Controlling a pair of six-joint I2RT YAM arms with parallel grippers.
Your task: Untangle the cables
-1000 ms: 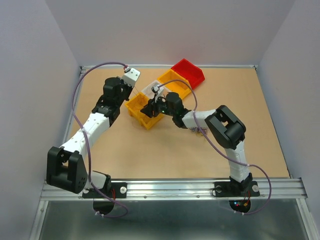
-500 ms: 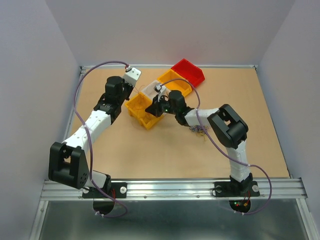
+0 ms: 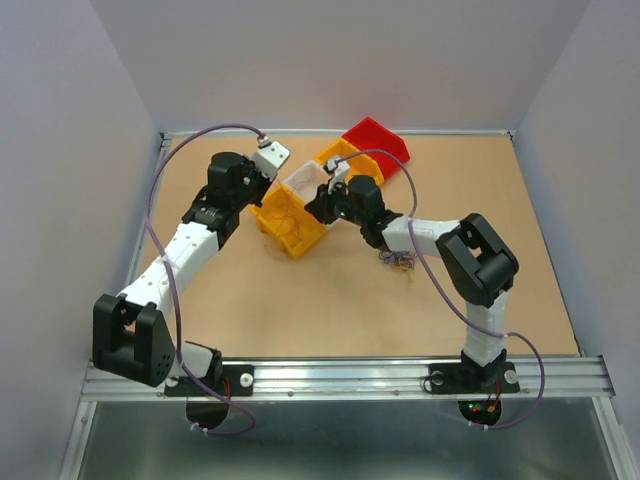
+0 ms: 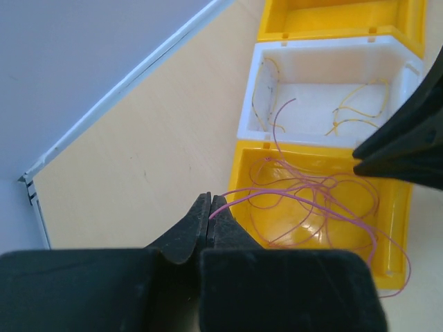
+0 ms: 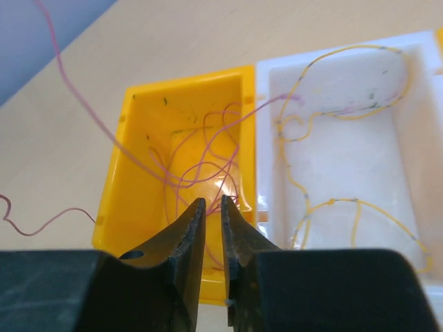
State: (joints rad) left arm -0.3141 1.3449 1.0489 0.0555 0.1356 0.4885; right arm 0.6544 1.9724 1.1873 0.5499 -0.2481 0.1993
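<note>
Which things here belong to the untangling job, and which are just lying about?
In the job: purple wires in the near yellow bin; yellow wires in the white bin; tangled wad on the table; left gripper, shut on a purple wire.
Lying about: red bin; far yellow bin.
</note>
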